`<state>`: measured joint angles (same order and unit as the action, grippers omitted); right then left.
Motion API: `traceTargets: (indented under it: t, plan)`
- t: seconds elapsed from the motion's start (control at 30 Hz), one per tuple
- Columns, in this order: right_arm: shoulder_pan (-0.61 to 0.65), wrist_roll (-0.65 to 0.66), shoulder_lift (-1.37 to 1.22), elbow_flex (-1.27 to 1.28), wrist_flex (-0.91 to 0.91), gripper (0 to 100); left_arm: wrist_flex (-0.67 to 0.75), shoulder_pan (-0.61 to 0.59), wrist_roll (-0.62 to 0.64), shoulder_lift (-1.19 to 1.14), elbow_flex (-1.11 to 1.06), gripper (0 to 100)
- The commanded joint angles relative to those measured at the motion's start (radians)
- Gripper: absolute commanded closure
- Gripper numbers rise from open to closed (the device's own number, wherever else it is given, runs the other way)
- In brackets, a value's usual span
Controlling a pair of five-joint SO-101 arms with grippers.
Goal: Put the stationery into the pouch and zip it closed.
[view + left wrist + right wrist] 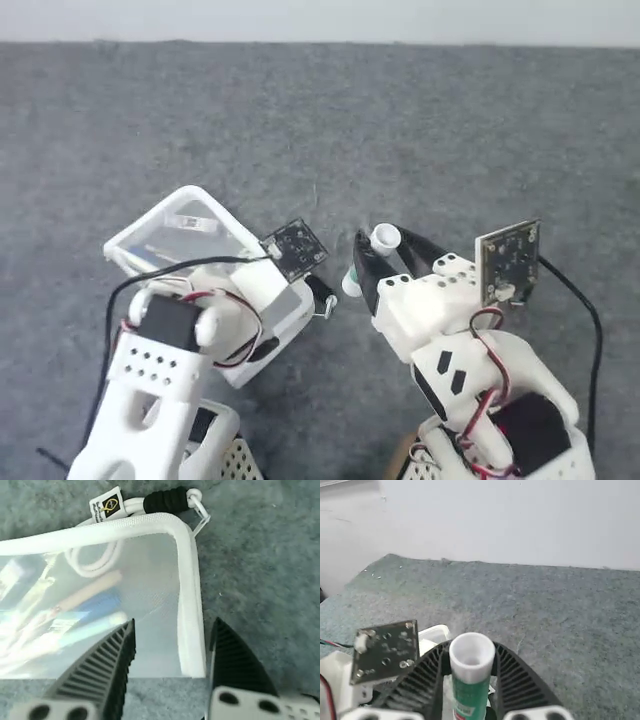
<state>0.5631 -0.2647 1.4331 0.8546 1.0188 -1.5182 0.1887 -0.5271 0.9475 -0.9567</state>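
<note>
As right claw grips green glue stick, pouch looks clear, wht-trimmed.

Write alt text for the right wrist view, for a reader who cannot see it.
The right gripper clamps a green glue stick with a white cap between its black jaws, above grey carpet. Beside it sits the other arm's circuit board, with a white wall behind.

A clear white-edged pouch holding stationery lies under the left gripper; a green glue stick stands clamped in the right gripper.
</note>
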Motion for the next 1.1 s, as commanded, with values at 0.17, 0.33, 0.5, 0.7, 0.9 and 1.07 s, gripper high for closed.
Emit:
traceTargets:
  t: [0.17,0.33,0.5,0.7,0.9,1.07]
  plan:
    - [-0.013,-0.011,0.019,-0.008,-0.025,99.3,0.210,0.009,-0.051,-0.003,-0.194,77]
    - [-0.013,-0.011,0.019,-0.008,-0.025,99.3,0.279,-0.011,-0.060,-0.002,-0.249,77]
    - [-0.013,-0.012,0.019,-0.008,-0.028,99.3,0.393,-0.137,-0.061,0.000,-0.251,77]
    - [-0.013,-0.012,0.019,-0.008,-0.030,99.3,0.517,-0.301,-0.101,0.000,-0.252,77]
    - [-0.013,-0.012,0.019,-0.008,-0.030,99.3,0.624,-0.420,-0.120,0.000,-0.257,85]
    - [-0.013,-0.012,0.019,-0.008,-0.030,99.3,0.609,-0.459,-0.164,0.000,-0.297,82]
